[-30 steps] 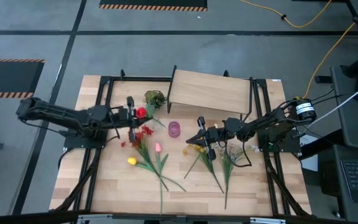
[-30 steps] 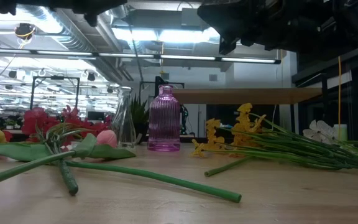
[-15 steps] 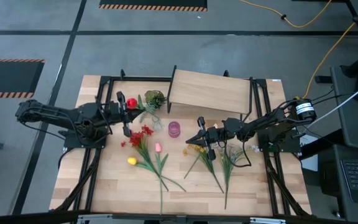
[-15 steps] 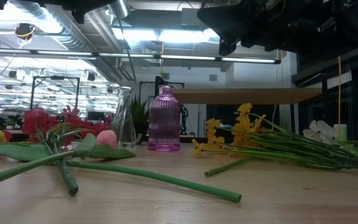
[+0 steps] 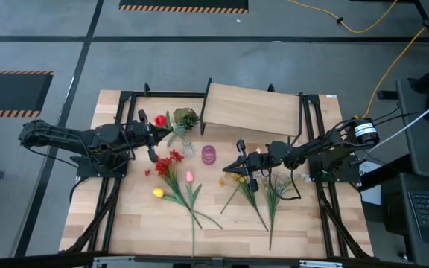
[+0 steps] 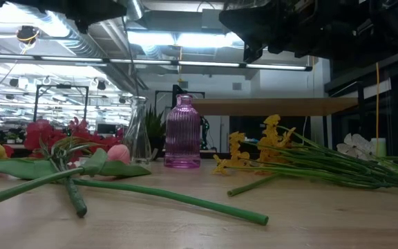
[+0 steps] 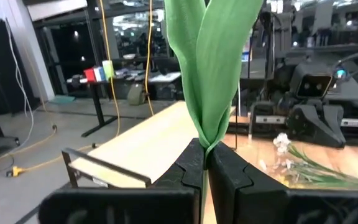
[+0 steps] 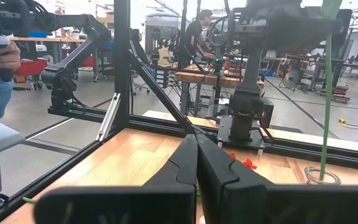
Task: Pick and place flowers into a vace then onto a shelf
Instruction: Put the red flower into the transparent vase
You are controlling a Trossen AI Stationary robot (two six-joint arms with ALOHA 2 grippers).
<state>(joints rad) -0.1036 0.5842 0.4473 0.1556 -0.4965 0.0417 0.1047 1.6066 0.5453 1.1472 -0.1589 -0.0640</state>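
My left gripper [image 5: 150,135] is raised near the table's far left and is shut on a red-blossomed flower [image 5: 160,120]. That flower's thin green stem [image 8: 325,93] runs down into the mouth of a clear glass vase [image 5: 185,119] [image 6: 138,131]. A short leafy green bunch stands by this vase. A ribbed pink vase [image 5: 209,154] [image 6: 183,133] stands upright at mid-table. More flowers lie flat: red, pink and yellow ones [image 5: 173,175], and orange and white ones [image 5: 263,186]. The shelf [image 5: 252,109] stands at the far edge. My right gripper [image 5: 240,161] hovers shut above the orange flowers. My left gripper pinches the red flower between its two fingers, low on its long green leaves [image 7: 207,138], coming in level from the table's left, across the stem. The flower is lifted clear and upright. Its stem's lower end [image 8: 322,168] hangs inside the glass vase.
Black frame rails [image 5: 121,179] run along the table's left and right sides. The shelf's thin black legs [image 5: 205,100] stand just beyond the glass vase. Bare wood lies toward the near edge [image 5: 140,231]. People and other workbenches show in the room behind.
My left gripper has moved toward the table's far edge and slightly left, carrying the red flower with it. The blossom now sits beside the glass vase, and the stem stands in its mouth. My right arm has kept still.
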